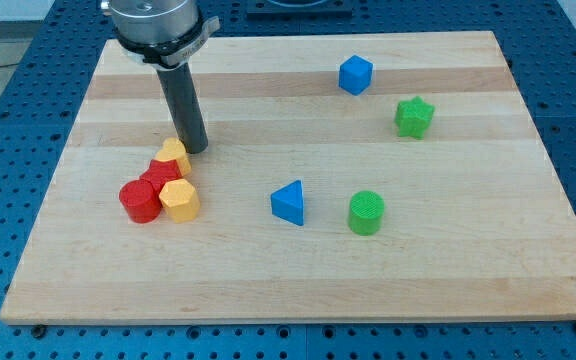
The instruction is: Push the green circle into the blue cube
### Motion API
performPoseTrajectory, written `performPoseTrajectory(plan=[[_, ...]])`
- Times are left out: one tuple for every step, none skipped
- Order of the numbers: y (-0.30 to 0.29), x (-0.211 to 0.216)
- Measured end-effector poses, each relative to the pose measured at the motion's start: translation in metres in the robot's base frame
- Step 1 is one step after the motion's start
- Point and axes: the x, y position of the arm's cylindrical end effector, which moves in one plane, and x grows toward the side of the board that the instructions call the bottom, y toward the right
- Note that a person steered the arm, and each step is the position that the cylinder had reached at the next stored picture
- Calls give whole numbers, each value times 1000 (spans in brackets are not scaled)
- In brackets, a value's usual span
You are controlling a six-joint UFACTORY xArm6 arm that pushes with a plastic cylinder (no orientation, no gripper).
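Observation:
The green circle point(366, 212) stands right of centre, toward the view's bottom. The blue cube point(355, 75) sits near the view's top, almost straight above the green circle and far from it. My tip point(195, 149) rests on the board at the view's left, touching or almost touching the upper yellow block point(174, 155). The tip is far left of both the green circle and the blue cube.
A green star point(414, 116) lies right of the blue cube. A blue triangle point(289, 202) sits just left of the green circle. At the left, a red cylinder point(139, 201), another red block point(161, 178) and a yellow hexagon point(179, 199) cluster on the wooden board point(468, 280).

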Motion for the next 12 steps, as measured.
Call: performPoseTrajectory(plan=[[1,-1],[72,-8],[126,9],[178,32],[247,25],[284,-8],[274,-34],[262,-54],[262,-69],[288,-55],[331,-47],[334,-62]])
